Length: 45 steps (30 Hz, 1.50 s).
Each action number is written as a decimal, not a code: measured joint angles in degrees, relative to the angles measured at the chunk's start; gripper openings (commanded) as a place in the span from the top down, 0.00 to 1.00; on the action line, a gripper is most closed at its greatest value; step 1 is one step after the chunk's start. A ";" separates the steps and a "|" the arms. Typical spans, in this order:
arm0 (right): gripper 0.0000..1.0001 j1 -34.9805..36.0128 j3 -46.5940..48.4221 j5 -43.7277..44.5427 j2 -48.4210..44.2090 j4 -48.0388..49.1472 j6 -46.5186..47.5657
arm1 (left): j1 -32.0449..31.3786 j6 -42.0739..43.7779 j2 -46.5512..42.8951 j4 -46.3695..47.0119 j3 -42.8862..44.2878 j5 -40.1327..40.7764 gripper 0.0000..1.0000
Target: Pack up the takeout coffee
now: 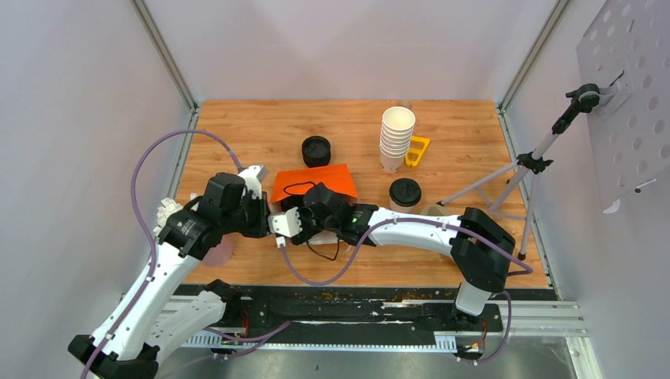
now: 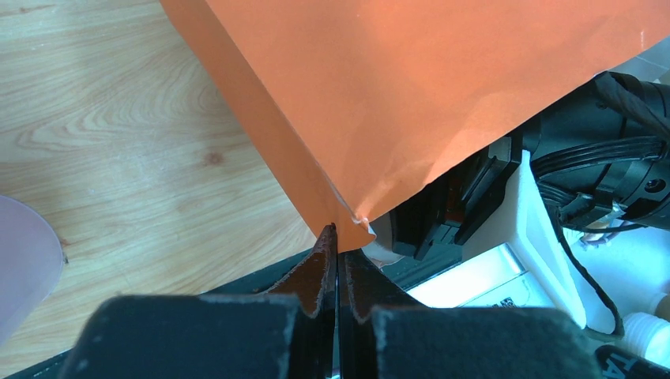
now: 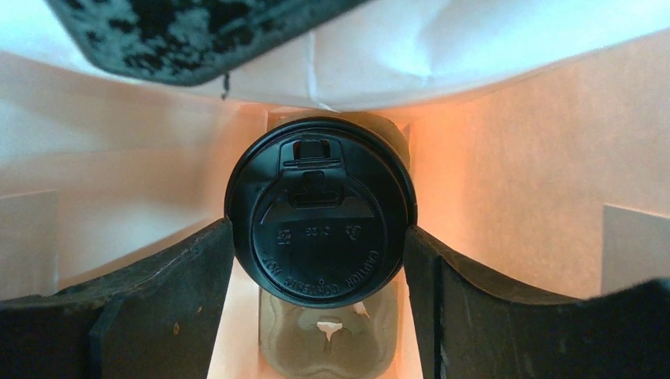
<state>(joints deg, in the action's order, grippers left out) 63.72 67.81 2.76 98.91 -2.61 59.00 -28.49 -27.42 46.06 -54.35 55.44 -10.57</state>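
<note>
Left gripper (image 2: 338, 238) is seen pressed together, pinching the lower corner of the orange bag (image 2: 411, 95); no gap is seen between its jaws. A pale pink cup (image 1: 223, 251) is partly hidden under the left arm, close to the near-left corner of the table (image 1: 261, 126). The bag is found at the table's middle, near the near edge, its mouth turned toward the arms. The right gripper (image 3: 320, 237) is pushed into that mouth and is clamped on a lidded cup (image 3: 316, 197): both fingers (image 3: 158, 292) are pressed against the sides of the black lid, and the bag's pale inner walls are seen all round, so this cup is inside the bag. A brown shape is visible below the cup; what it is cannot be told. Behind the bag, toward the far edge, a round black lid (image 1: 316, 150) is seen; the body under it cannot be made out. Further right, a stack of lidless white cups (image 1: 397, 138) is stood upright with a yellow item (image 1: 418, 150) just beside it. A second lidded cup (image 1: 404, 193) is stood right of the bag, apart from it. A tripod (image 1: 521, 170) is placed at the right edge.
</note>
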 measured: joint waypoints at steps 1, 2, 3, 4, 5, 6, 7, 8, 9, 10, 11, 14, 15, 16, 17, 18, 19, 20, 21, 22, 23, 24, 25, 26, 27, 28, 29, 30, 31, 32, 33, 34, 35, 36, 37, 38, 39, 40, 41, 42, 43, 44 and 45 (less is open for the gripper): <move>0.38 0.00 0.00 0.07 0.04 0.11 -0.04 | 0.04 0.00 0.00 0.00 0.00 0.17 1.00; 0.38 0.00 0.00 0.11 0.09 0.24 -0.13 | 0.04 0.00 0.00 0.00 0.00 0.22 1.00; 0.38 0.00 0.00 0.15 0.11 0.31 -0.22 | 0.04 0.00 0.00 0.02 -0.02 0.26 1.00; 0.38 0.00 0.00 0.17 0.11 0.31 -0.26 | 0.07 0.00 0.00 0.02 -0.02 0.33 1.00; 0.38 0.00 0.00 0.17 0.11 0.31 -0.33 | 0.07 0.00 0.00 0.07 -0.02 0.37 1.00; 0.38 -0.02 0.00 0.20 0.11 0.35 -0.42 | 0.07 0.00 0.00 0.11 -0.02 0.39 1.00; 0.38 -0.02 0.00 0.20 0.13 0.46 -0.48 | 0.09 0.00 0.00 0.17 -0.02 0.42 1.00; 0.38 -0.04 0.00 0.20 0.13 0.57 -0.55 | 0.09 0.00 0.00 0.22 -0.02 0.48 1.00; 0.38 -0.04 0.00 0.20 0.22 0.74 -0.63 | 0.09 0.00 0.00 0.26 -0.02 0.61 1.00; 0.38 -0.07 0.00 0.17 0.33 0.96 -0.68 | 0.11 0.00 0.00 0.26 -0.02 0.70 1.00; 0.38 -0.11 0.00 0.20 0.44 1.16 -0.68 | 0.11 -0.02 0.00 0.33 -0.11 0.85 1.00; 0.39 -0.17 0.00 0.17 0.70 1.27 -0.92 | 0.15 -0.13 -0.11 0.66 -0.52 1.29 1.00; 0.39 -0.17 0.00 0.20 0.85 1.42 -0.94 | 0.15 -0.20 -0.11 0.68 -0.66 1.42 1.00; 0.39 -0.17 0.00 0.20 1.01 1.62 -0.96 | 0.15 -0.20 -0.11 0.68 -0.70 1.62 1.00; 0.39 -0.20 -0.02 0.22 1.09 1.86 -1.03 | 0.15 -0.22 -0.11 0.68 -0.76 1.81 1.00; 0.38 -0.24 -0.04 0.22 1.18 2.08 -1.05 | 0.15 -0.22 -0.11 0.68 -0.76 1.95 1.00; 0.38 -0.26 -0.04 0.22 1.20 2.21 -1.09 | 0.15 -0.28 -0.11 0.70 -0.76 2.01 1.00; 0.37 -0.28 -0.07 0.22 1.20 2.32 -1.14 | 0.15 -0.33 -0.11 0.76 -0.76 2.05 1.00; 0.36 -0.33 -0.11 0.22 1.20 2.47 -1.22 | 0.15 -0.35 -0.11 0.85 -0.76 2.12 1.00; 0.34 -0.35 -0.17 0.22 1.20 2.64 -1.33 | 0.15 -0.37 -0.11 0.96 -0.76 2.12 1.00; 0.33 -0.37 -0.26 0.22 1.20 2.86 -1.42 | 0.15 -0.37 -0.09 1.03 -0.76 2.14 1.00; 0.31 -0.39 -0.28 0.20 1.20 2.93 -1.46 | 0.15 -0.37 -0.09 1.07 -0.76 2.16 1.00; 0.30 -0.39 -0.28 0.22 1.20 2.95 -1.49 | 0.15 -0.37 -0.09 1.07 -0.76 2.16 1.00; 0.28 -0.39 -0.28 0.22 1.20 2.95 -1.51 | 0.15 -0.37 -0.09 1.09 -0.76 2.16 1.00; 0.26 -0.39 -0.28 0.22 1.20 2.95 -1.51 | 0.15 -0.37 -0.09 1.09 -0.76 2.16 1.00; 0.25 -0.39 -0.28 0.22 1.20 2.95 -1.51 | 0.15 -0.39 -0.09 1.09 -0.76 2.16 1.00; 0.24 -0.39 -0.28 0.22 1.20 2.93 -1.51 | 0.15 -0.39 -0.09 1.09 -0.76 2.16 1.00; 0.23 -0.39 -0.28 0.20 1.20 2.93 -1.53 | 0.15 -0.39 -0.09 1.09 -0.76 2.16 1.00; 0.22 -0.39 -0.28 0.20 1.20 2.93 -1.53 | 0.15 -0.39 -0.09 1.09 -0.76 2.16 1.00; 0.21 -0.39 -0.28 0.17 1.20 2.91 -1.53 | 0.15 -0.39 -0.04 1.09 -0.76 2.16 1.00; 0.20 -0.39 -0.28 0.15 1.18 2.86 -1.53 | 0.15 -0.39 -0.02 1.09 -0.76 2.16 1.00; 0.17 -0.42 -0.28 0.11 1.18 2.84 -1.55 | 0.15 -0.42 -0.02 1.11 -0.76 2.14 1.00; 0.09 -0.44 -0.28 0.00 1.18 2.80 -1.57 | 0.15 -0.44 -0.02 1.11 -0.76 2.14 1.00; 0.08 -0.44 -0.28 -0.13 1.16 2.71 -1.66 | 0.15 -0.46 -0.02 1.11 -0.76 2.12 1.00; 0.08 -0.48 -0.28 -0.42 1.14 2.49 -1.95 | 0.15 -0.48 -0.02 1.11 -0.76 2.10 1.00; 0.08 -0.48 -0.28 -0.61 1.11 2.34 -2.08 | 0.15 -0.55 0.02 1.09 -0.76 2.08 1.00; 0.08 -0.52 -0.28 -0.81 1.09 2.19 -2.21 | 0.15 -0.57 0.09 1.09 -0.76 2.01 1.00; 0.08 -0.55 -0.28 -0.92 1.05 2.03 -2.32 | 0.15 -0.59 0.13 1.09 -0.76 1.92 1.00; 0.09 -0.55 -0.28 -0.98 1.01 1.99 -2.38 | 0.15 -0.59 0.15 1.11 -0.76 1.88 1.00; 0.09 -0.55 -0.28 -1.11 1.01 1.97 -2.45 | 0.15 -0.61 0.15 1.11 -0.76 1.86 1.00; 0.09 -0.55 -0.28 -1.22 0.96 1.97 -2.54 | 0.15 -0.61 0.15 1.11 -0.76 1.81 1.00; 0.10 -0.59 -0.28 -1.36 0.94 1.97 -2.67 | 0.15 -0.61 0.15 1.11 -0.76 1.75 1.00; 0.11 -0.59 -0.28 -1.42 0.85 1.97 -2.78 | 0.15 -0.61 0.17 1.14 -0.76 1.66 1.00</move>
<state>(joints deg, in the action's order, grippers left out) 63.13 67.53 1.34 99.77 -0.64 56.23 -28.34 -28.03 46.24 -53.21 54.68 -8.91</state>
